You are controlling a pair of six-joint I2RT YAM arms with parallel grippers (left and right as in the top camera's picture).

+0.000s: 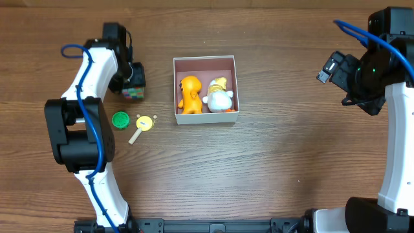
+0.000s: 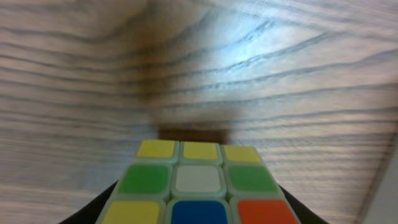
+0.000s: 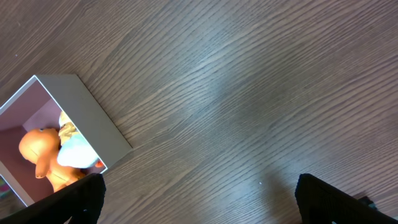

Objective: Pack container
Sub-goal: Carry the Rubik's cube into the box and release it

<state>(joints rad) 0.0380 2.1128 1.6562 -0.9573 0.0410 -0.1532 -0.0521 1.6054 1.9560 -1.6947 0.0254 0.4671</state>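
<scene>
**A:** Near the middle of the desk [image 1: 284, 168], a little toward the far edge, what shows from above?

**B:** The container [image 1: 207, 66], square and open-topped. An orange toy [image 1: 189, 92] and a white toy [image 1: 218, 98] lie in it touching, in the half toward the near edge.

**A:** And toward the left edge?

**B:** The left jaws sit at a puzzle cube [image 1: 134, 88]. Closer to the near edge lie a green cap [image 1: 120, 120] and a yellow key-like toy [image 1: 142, 124], just beside each other and well apart from the container.

**A:** The right arm [image 1: 372, 65]?

**B:** Its jaws hang by the right edge, well apart from the container.

**A:** The left wrist view?

**B:** The puzzle cube [image 2: 198, 186] fills the bottom, showing yellow, green, white, blue and orange tiles. Dark fingers [image 2: 93, 208] flank it, so the left jaws are pinching it. Whether it rests on the desk I cannot tell.

**A:** The right wrist view?

**B:** The two fingers [image 3: 78, 199] stand far apart with bare desk between them, so the right jaws are spread. A corner of the container [image 3: 93, 118] shows off to one side, with both toys inside.
</scene>
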